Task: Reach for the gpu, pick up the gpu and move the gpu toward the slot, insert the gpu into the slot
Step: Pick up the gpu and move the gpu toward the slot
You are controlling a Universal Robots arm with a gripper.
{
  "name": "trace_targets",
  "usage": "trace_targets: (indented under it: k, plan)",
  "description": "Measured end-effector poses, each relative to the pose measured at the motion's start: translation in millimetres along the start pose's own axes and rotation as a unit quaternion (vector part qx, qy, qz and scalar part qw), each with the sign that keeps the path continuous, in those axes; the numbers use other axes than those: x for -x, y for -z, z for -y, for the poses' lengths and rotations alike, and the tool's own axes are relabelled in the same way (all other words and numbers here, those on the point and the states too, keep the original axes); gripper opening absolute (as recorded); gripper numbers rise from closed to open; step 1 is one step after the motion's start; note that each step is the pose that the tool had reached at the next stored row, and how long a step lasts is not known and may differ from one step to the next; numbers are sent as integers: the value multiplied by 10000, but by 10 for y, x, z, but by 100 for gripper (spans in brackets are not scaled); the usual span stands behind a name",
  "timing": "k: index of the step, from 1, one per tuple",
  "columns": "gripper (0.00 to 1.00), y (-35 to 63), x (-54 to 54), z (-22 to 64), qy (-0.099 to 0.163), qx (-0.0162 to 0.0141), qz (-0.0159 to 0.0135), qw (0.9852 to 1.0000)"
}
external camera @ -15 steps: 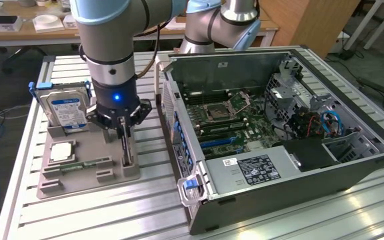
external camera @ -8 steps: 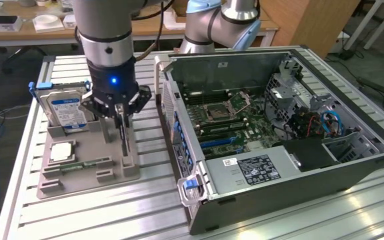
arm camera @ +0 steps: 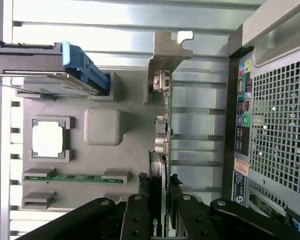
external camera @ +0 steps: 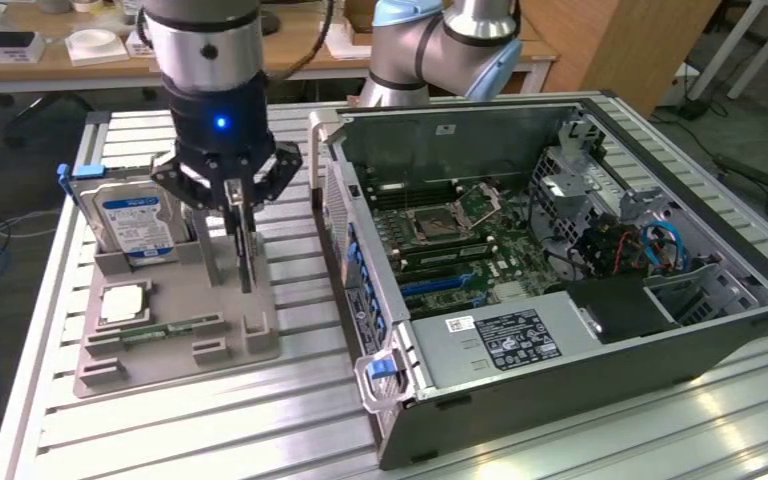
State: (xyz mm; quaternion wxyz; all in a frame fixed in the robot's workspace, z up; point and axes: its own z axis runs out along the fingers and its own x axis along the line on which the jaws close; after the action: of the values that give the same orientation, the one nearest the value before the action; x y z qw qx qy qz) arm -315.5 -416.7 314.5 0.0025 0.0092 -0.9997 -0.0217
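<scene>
1. Gripper [external camera: 233, 205] [arm camera: 158, 220]: black, multi-link fingers hang directly over the grey moulded fixture tray [external camera: 171, 345] [arm camera: 135, 125]. The jaws are pressed against both flat faces of the gpu [external camera: 244, 255] [arm camera: 160, 170].
2. The gpu is held on edge, upright, above the side of the tray nearest the computer case [external camera: 558, 330] [arm camera: 280, 125]. It is seen edge-on as a thin dark card; its bent metal end bracket [arm camera: 165, 55] projects past the tray's edge.
3. Silver hard drive [external camera: 135, 222] [arm camera: 50, 80], blue-labelled with a blue plastic rail, stands upright in the tray's rear pocket, beside the gpu.
4. Square metal-capped processor [external camera: 120, 300] [arm camera: 48, 139] lies flat in a recessed tray pocket.
5. Thin green memory stick [external camera: 171, 327] [arm camera: 75, 177] lies in a tray slot next to the processor.
6. The case lies open beside the tray, exposing the green motherboard [external camera: 451, 240]; its rear panel is perforated.
7. Tray and case rest on a ribbed aluminium table [external camera: 224, 420] [arm camera: 115, 20].
</scene>
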Motion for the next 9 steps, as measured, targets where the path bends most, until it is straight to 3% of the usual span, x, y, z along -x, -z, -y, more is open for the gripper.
trace_targets:
  k: [9]
  plan:
    - [26,408,-2,-18,0,0,-1,10000]
